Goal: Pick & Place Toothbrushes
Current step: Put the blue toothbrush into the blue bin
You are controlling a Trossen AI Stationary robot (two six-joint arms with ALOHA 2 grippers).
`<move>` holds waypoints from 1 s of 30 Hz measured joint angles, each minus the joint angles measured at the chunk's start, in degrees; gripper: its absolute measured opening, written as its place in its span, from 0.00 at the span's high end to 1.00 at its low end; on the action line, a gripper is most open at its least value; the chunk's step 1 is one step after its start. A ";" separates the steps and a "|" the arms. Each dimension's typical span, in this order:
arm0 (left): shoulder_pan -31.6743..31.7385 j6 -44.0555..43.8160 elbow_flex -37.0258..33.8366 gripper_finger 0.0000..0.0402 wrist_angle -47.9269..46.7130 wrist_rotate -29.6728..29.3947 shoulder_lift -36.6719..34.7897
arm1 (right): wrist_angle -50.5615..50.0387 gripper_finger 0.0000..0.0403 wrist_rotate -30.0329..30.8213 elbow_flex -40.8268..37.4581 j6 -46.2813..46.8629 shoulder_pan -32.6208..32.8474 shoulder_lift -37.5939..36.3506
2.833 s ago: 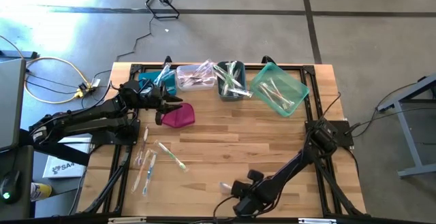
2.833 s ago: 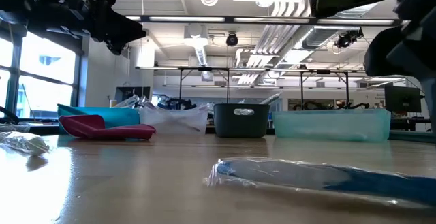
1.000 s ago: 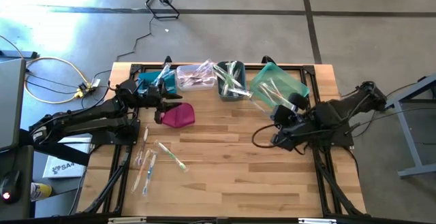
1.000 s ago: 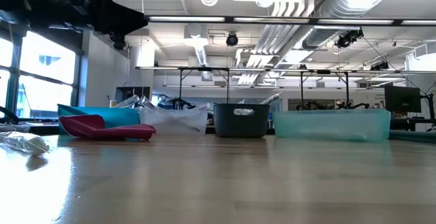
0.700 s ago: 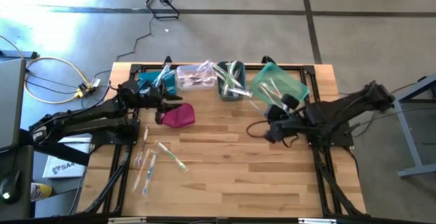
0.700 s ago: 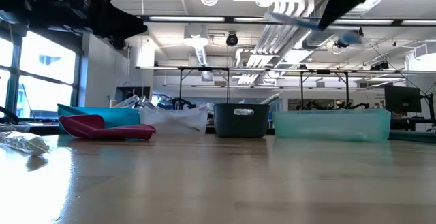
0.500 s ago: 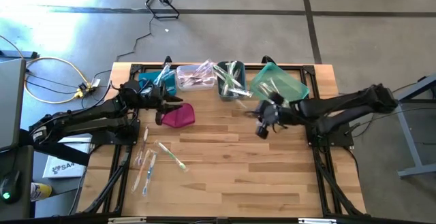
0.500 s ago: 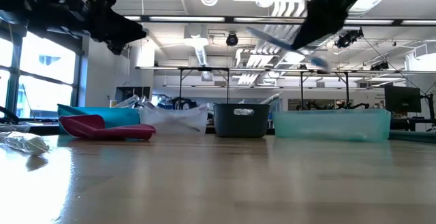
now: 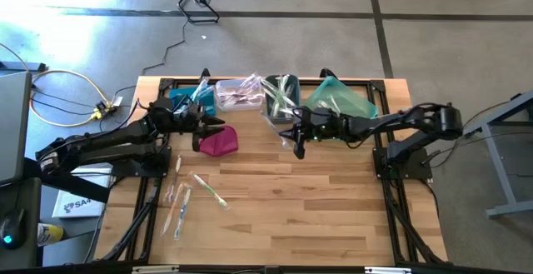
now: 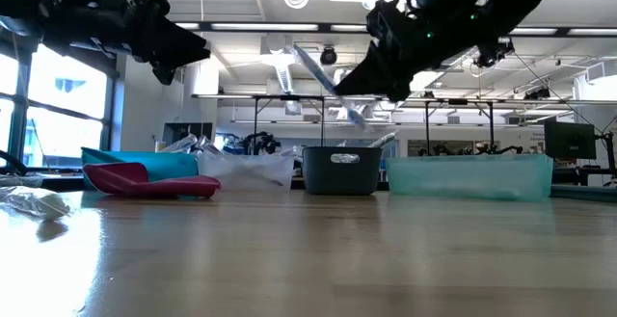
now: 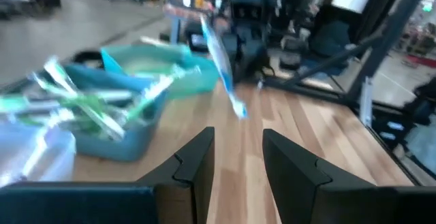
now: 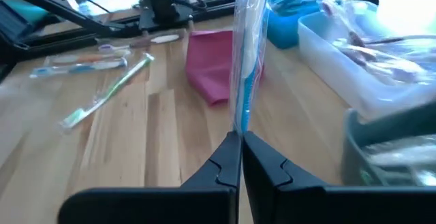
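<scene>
My right gripper (image 9: 294, 136) hangs over the table just in front of the grey bin (image 9: 281, 101), shut on a blue toothbrush in a clear wrapper (image 12: 246, 54). The low view shows that toothbrush (image 10: 316, 69) slanting in mid-air. Several more toothbrushes (image 9: 187, 195) lie flat on the wood at the near left. My left gripper (image 11: 238, 166) is open with nothing between its fingers. It hovers at the far left (image 9: 212, 126), above a magenta pouch (image 9: 219, 141). My right gripper pinches the wrapped toothbrush at one end (image 12: 238, 130) between its two fingers. The fingers come from the table's right, slanting a little downward. The rest of the brush sticks out beyond the fingertips, tilted and lifted clear of the table.
Along the far edge stand a blue bin (image 9: 178, 101), a clear bin (image 9: 237, 95), the grey bin and a teal bin (image 9: 341, 107), each holding toothbrushes. The middle and near right of the wooden table (image 9: 333, 216) are bare wood.
My right gripper has swung from the table's right side toward the left and far edge and risen, and now sits in front of the grey bin. It has stayed shut on the toothbrush, which is now clear of the table.
</scene>
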 joint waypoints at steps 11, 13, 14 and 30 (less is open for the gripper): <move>-0.63 0.72 0.02 0.70 18.21 -0.93 14.60 | 23.89 0.99 -4.92 0.02 0.19 -0.09 11.90; -1.78 2.81 0.02 0.70 21.98 0.15 17.68 | 25.81 0.99 -4.95 0.02 0.25 0.44 12.76; -2.46 3.88 0.02 0.70 24.00 0.18 19.13 | 26.36 0.99 -4.89 0.02 0.24 0.80 13.01; -9.39 3.31 7.62 0.70 37.60 -0.14 36.87 | 28.74 0.99 -4.54 0.04 -1.32 4.16 13.03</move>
